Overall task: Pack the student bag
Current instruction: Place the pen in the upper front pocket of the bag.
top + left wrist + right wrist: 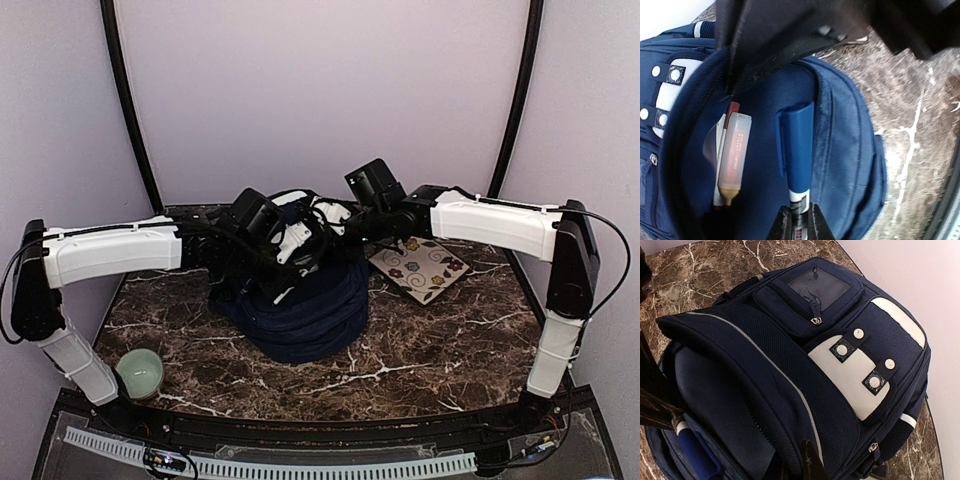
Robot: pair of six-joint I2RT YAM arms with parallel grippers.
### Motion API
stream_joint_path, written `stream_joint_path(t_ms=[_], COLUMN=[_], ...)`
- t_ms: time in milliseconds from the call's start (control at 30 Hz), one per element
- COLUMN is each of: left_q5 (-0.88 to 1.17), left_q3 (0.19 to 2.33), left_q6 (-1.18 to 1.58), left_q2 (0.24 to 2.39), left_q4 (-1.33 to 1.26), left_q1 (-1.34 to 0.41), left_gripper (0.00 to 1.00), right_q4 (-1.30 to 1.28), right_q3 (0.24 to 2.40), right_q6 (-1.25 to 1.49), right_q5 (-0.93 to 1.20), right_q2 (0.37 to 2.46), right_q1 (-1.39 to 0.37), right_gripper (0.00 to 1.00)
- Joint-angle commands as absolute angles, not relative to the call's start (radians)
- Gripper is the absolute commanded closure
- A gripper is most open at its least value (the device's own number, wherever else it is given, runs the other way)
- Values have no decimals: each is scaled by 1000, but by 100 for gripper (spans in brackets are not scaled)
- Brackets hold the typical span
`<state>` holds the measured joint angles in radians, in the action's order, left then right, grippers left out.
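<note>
Your left pincer (800,221) is squeezed shut on the white end of a blue marker (796,150). The blue cap points away from the fingers, into the open pocket of the student bag (850,150). The bag sits right under this pincer, in the middle of the table (420,350).

So the step looks like this: you are putting the marker into the pocket. Most of it is already past the zipper edge. Next, push it a bit deeper, then let the fingers open so it drops. Pull straight back so you do not catch the cloth.

A little past the fingers and to their left, two more things lie in the pocket. One is a pink pen (735,155) with a clear cap. One is a thin white pen (718,170) with a red end, touching the pink one.

Across the pocket, your right pincer (802,465) is shut. It seems to pinch the bag's flap (765,370) and hold the pocket open. Keep it there until the marker is in.

Farther off, right of the right pincer, lies a flowery notebook (420,268). A green cup (140,372) stands well away from both pincers, near the left arm's base.

Count: one bag, one marker, two pens, one notebook, one cup, two pincers.
</note>
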<state>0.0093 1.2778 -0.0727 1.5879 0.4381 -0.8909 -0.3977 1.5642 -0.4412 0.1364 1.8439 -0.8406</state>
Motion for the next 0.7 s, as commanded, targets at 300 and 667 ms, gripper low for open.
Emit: stream_joint_path(t_ms=[300, 667], left_q5=[-218, -257], left_q3=[1221, 1166], left_q6=[-256, -395], left_q2=[1641, 1696], left_q4=[248, 184], left_q1=[-911, -946], left_gripper=[98, 89], right_q4=[-338, -351], right_q3=[1590, 1601], right_q6=[-425, -414], right_q5=[158, 168], right_q2=[1827, 1815], right_q1=[-855, -854], right_gripper=[93, 93])
